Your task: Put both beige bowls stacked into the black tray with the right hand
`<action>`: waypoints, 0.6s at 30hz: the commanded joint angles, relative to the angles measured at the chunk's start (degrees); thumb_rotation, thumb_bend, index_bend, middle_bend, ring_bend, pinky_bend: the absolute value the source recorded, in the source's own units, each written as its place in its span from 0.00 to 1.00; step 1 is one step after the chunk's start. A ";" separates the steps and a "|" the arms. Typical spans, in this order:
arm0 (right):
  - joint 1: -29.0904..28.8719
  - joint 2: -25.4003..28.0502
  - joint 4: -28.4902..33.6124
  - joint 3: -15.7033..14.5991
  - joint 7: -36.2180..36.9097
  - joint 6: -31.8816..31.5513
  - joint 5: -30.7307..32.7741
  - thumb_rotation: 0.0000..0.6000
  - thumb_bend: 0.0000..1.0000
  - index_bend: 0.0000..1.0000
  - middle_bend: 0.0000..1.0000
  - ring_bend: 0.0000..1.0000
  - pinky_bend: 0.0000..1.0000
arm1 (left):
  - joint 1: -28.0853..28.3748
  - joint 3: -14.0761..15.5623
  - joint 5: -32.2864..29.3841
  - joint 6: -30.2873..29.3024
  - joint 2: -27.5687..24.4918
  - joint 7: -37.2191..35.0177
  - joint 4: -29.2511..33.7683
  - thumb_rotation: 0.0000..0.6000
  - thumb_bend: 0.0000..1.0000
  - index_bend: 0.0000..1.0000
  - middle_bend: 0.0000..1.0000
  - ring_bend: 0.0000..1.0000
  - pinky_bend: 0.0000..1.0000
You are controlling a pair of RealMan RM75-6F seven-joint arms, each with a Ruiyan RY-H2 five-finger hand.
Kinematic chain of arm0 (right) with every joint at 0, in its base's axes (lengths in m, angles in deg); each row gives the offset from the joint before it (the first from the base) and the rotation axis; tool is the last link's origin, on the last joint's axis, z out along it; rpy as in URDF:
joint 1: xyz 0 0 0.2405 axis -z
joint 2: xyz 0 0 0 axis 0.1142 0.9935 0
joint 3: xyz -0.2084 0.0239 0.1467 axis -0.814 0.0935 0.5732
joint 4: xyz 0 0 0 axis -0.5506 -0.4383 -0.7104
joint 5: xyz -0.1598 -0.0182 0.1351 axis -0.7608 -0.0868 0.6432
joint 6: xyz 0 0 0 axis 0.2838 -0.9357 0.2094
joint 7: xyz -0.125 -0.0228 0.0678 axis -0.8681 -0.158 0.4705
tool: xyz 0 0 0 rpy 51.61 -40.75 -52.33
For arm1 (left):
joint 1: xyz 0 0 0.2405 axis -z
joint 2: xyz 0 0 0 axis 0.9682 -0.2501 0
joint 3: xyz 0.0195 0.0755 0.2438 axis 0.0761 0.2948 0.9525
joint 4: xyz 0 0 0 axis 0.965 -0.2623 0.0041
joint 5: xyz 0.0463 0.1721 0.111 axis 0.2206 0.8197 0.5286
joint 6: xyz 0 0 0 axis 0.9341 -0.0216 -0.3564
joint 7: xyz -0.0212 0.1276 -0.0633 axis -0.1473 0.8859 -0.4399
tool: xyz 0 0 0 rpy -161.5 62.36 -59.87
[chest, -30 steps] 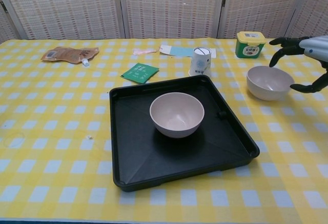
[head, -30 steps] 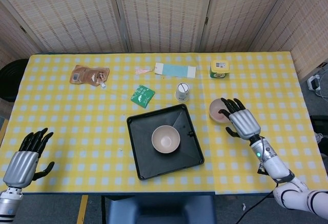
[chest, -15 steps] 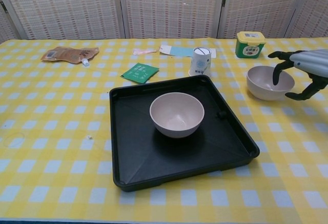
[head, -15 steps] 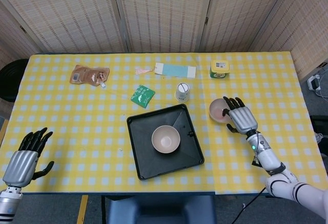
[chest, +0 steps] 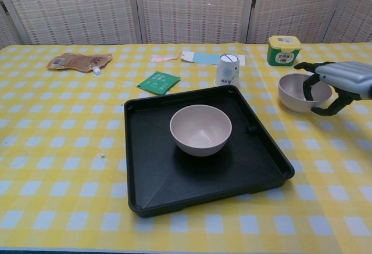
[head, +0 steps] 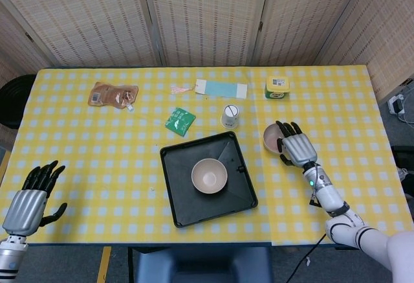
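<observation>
One beige bowl [chest: 200, 129] sits inside the black tray [chest: 163, 178] at the table's front middle. Second bowl [chest: 294, 92] stands right of the tray; right hand [chest: 336, 82] grips its rim. Left hand [head: 29, 195], front-left corner, fingers spread, holding nothing.

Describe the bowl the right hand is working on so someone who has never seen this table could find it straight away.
Start at the black tray in the middle of the yellow checked table. Just off the tray's right side, on the cloth, sits a beige bowl, with the right hand curled over its rim. Its twin, the other beige bowl, sits inside the tray with no hand near.
</observation>
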 commanded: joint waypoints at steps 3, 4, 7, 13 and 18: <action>0.78 0.43 0.92 0.01 -1.00 -2.64 -1.04 1.00 0.45 0.66 0.00 0.00 0.00 | -0.11 -0.04 0.02 -0.29 0.10 0.25 0.04 1.00 0.36 0.00 0.00 0.00 0.00; 0.97 0.80 1.62 0.07 -1.41 -3.17 -1.13 1.00 0.45 0.66 0.00 0.00 0.00 | -0.14 -0.01 0.12 -0.38 0.13 0.41 0.04 1.00 0.36 0.00 0.00 0.00 0.00; 1.41 1.99 4.10 0.31 -3.16 -4.54 -1.27 1.00 0.47 0.68 0.00 0.00 0.00 | -0.15 0.21 0.45 -0.35 0.12 0.38 0.21 1.00 0.36 0.00 0.00 0.00 0.00; 1.88 6.09 13.01 0.62 -7.05 -8.37 -3.28 1.00 0.47 0.69 0.00 0.00 0.00 | -0.23 0.37 1.05 -0.76 -0.01 0.21 0.38 1.00 0.36 0.00 0.00 0.00 0.00; 1.44 9.52 22.82 1.38 -13.76 -9.61 -3.56 1.00 0.47 0.69 0.00 0.00 0.00 | -0.25 0.28 0.92 -0.81 -0.08 -0.45 0.63 1.00 0.36 0.00 0.00 0.00 0.00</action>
